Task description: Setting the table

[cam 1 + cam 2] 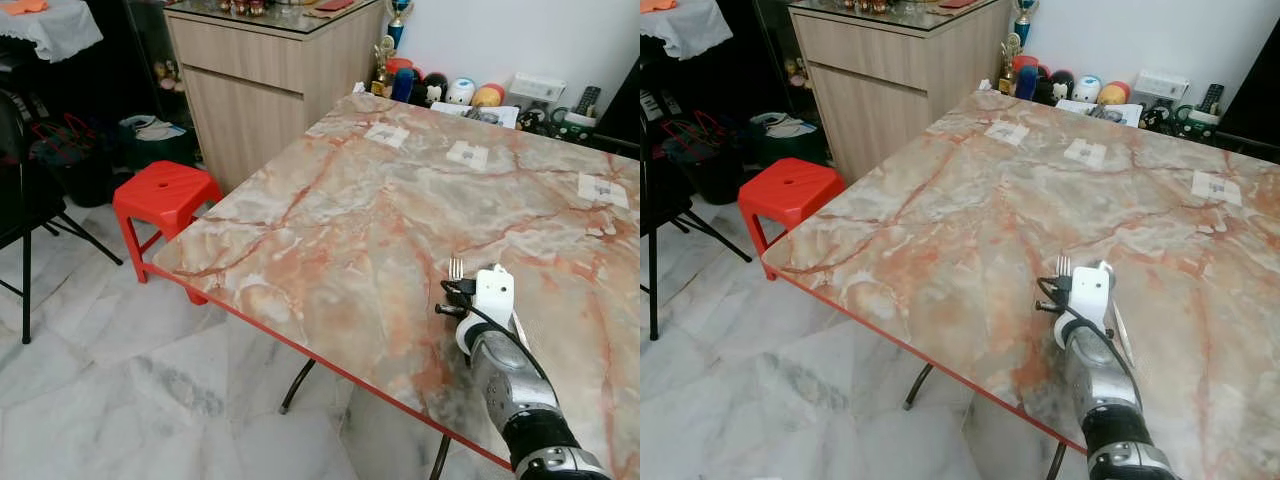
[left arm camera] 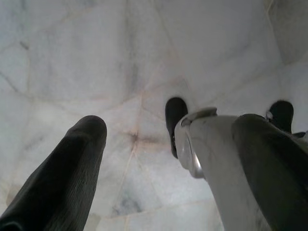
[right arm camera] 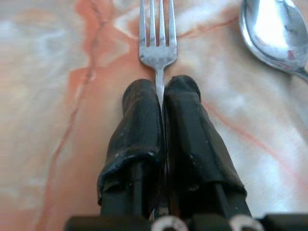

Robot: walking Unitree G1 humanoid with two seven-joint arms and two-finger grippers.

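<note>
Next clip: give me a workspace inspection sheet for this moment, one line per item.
Surface: marble-pattern table, red-edged.
Job's things: fork held on the table; spoon lying beside it.
Clutter: three white cards on the table; toys and a remote at its far end.
Grippers: right gripper shut on the fork; left gripper open over the floor.
Cables: black cable along the right wrist.
Surroundings: red stool, wooden cabinet.

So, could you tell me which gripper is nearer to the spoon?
Right. The right gripper, shut on the fork, is at the table top beside the spoon; the left gripper hangs above the floor.
</note>
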